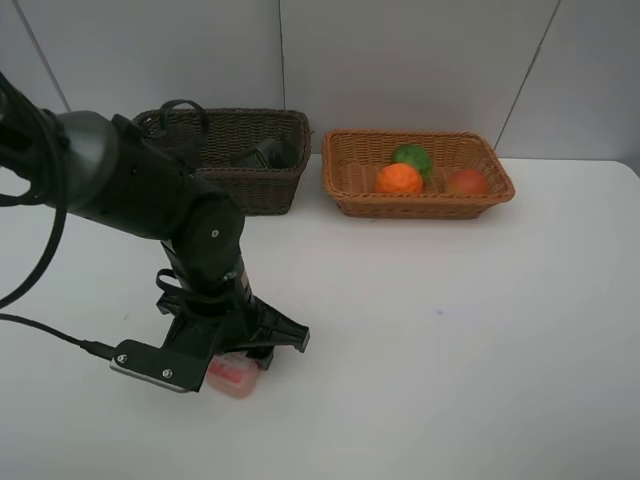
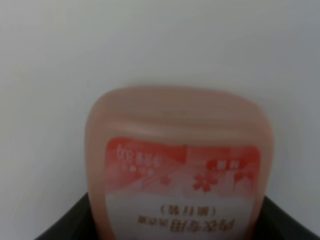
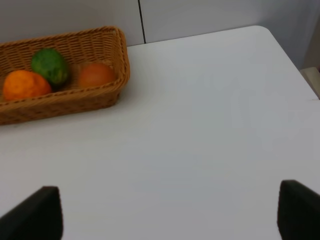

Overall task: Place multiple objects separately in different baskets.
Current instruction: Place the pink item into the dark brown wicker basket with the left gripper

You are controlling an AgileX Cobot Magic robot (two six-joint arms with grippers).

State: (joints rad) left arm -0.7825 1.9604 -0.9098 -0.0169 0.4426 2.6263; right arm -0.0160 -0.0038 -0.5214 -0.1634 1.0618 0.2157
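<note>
The pink bottle [image 1: 234,380] lies on the white table at the front left. My left gripper [image 1: 243,358] is down over it, and in the left wrist view the bottle [image 2: 180,165] fills the gap between the black fingers [image 2: 67,227], which press on its sides. The dark brown basket [image 1: 262,190] at the back holds the dark grey bottle [image 1: 262,153]. The light tan basket [image 1: 420,206] holds the orange [image 1: 399,179], the green fruit [image 1: 411,157] and the red-orange fruit [image 1: 466,182]. My right gripper [image 3: 170,215] is open and empty over bare table. The mauve cup is hidden.
In the right wrist view the tan basket [image 3: 75,100] with its three fruits lies well away from the right gripper, and the table's corner [image 3: 262,30] and side edge show. A grey panelled wall [image 1: 400,60] stands behind the baskets.
</note>
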